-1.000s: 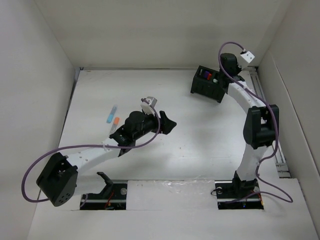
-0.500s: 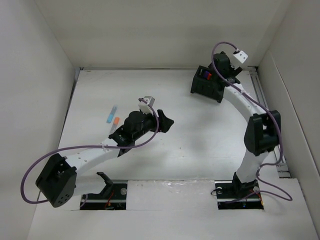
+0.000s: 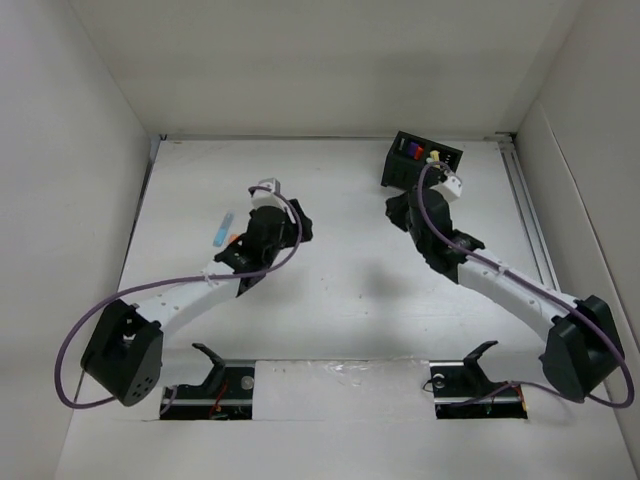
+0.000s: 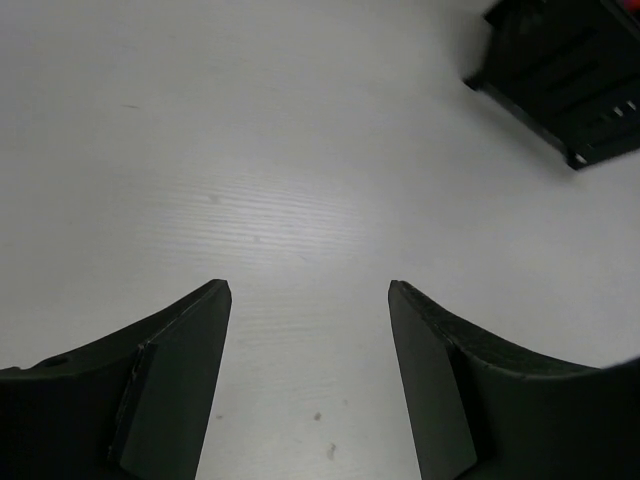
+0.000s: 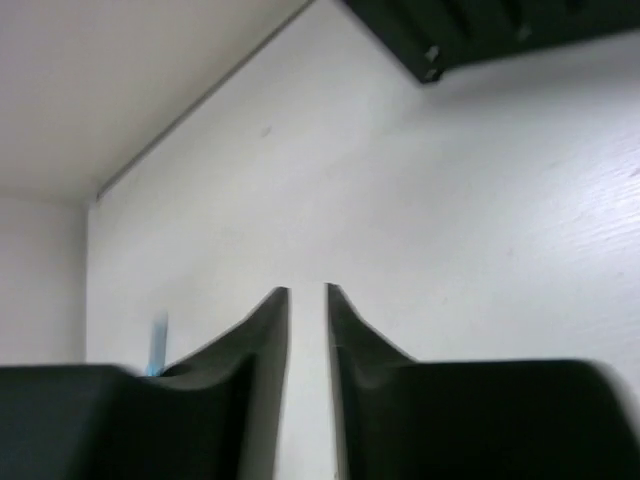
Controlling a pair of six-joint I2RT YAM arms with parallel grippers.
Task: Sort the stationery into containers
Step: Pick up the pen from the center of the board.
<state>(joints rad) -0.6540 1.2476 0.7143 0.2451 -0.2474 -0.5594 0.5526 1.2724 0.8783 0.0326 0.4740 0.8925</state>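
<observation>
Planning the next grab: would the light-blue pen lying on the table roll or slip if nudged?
The pen seems slim and rounded, lying flat on the smooth white table, so a sideways nudge would probably roll it. It looks small, so it is likely light and stiff.

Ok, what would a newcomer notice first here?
The black box at the far right, with coloured pens already inside. Then the light blue pen and orange pen, lying loose on the left. The left gripper and right gripper both hold nothing.
</observation>
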